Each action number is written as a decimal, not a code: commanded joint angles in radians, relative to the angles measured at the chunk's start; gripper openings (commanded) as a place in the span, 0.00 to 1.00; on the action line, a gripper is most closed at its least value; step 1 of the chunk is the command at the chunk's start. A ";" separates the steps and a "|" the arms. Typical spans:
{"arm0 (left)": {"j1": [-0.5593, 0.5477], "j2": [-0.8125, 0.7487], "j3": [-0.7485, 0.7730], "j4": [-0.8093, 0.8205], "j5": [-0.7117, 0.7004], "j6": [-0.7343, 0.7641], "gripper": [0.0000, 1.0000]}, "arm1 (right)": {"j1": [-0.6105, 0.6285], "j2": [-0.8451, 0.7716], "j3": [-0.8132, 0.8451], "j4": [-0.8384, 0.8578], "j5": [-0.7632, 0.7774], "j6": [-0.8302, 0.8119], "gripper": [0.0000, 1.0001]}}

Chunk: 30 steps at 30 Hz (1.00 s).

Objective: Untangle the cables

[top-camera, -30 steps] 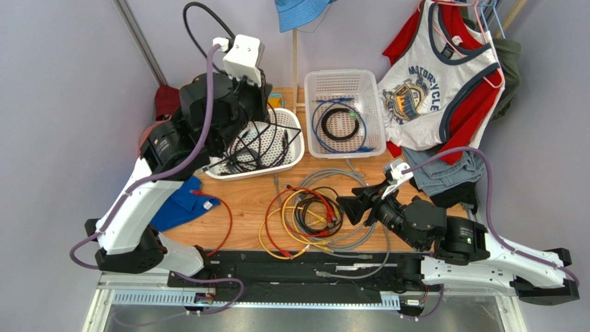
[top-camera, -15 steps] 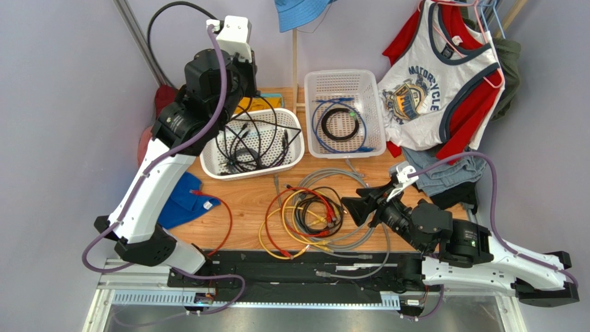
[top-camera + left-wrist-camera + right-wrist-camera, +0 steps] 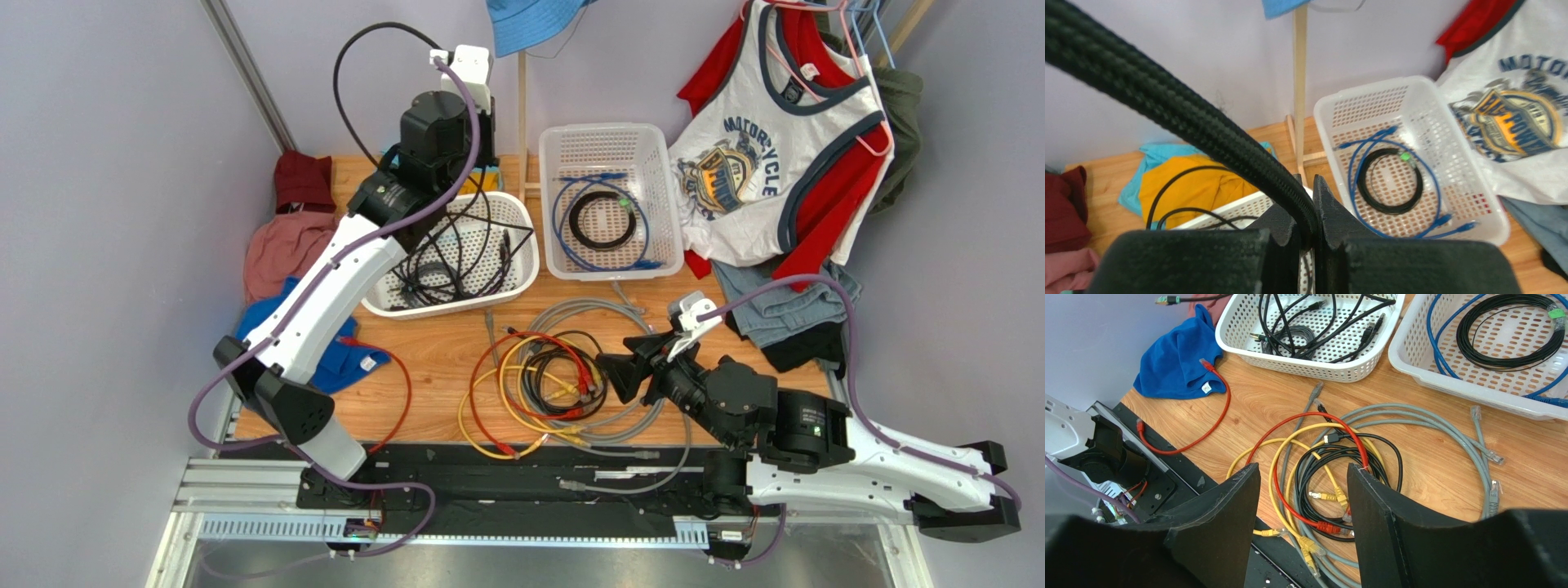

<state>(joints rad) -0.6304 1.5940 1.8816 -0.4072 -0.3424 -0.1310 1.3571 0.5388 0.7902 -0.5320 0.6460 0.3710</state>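
A tangle of cables (image 3: pixel 552 382), yellow, red, black and grey, lies on the wooden table in front of the baskets; it also shows in the right wrist view (image 3: pixel 1333 465). An orange-red cable (image 3: pixel 395 392) trails left of it. My left gripper (image 3: pixel 481 153) is raised at the back behind the left basket. It is shut on a thick black braided cable (image 3: pixel 1168 101), which loops up in the air (image 3: pixel 356 49) from the left basket. My right gripper (image 3: pixel 1303 471) is open and empty, just right of the tangle (image 3: pixel 610 368).
The left white basket (image 3: pixel 515 279) holds several black cables. The right white basket (image 3: pixel 610 132) holds a black coil and a blue cable (image 3: pixel 1389 184). A blue cloth (image 3: pixel 313 361) lies left, clothes (image 3: pixel 761 159) hang right, and a wooden post (image 3: pixel 523 110) stands behind.
My left arm has swung right and toward the back, lowering the black cable over the left basket. My right gripper has barely moved.
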 commanded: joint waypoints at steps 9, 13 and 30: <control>0.104 -0.006 -0.596 0.802 0.112 -0.041 0.00 | -0.004 0.024 -0.049 0.095 0.009 -0.020 0.57; 0.104 0.044 -0.631 0.855 0.164 0.005 0.00 | -0.007 0.044 -0.057 0.104 0.006 -0.020 0.57; 0.104 0.127 -0.800 0.845 0.191 -0.119 0.00 | -0.013 0.076 -0.075 0.138 -0.011 -0.012 0.56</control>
<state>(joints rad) -0.5297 1.7493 1.0931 0.4854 -0.1432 -0.1810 1.3464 0.6250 0.7193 -0.4454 0.6357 0.3614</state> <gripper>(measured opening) 0.071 0.566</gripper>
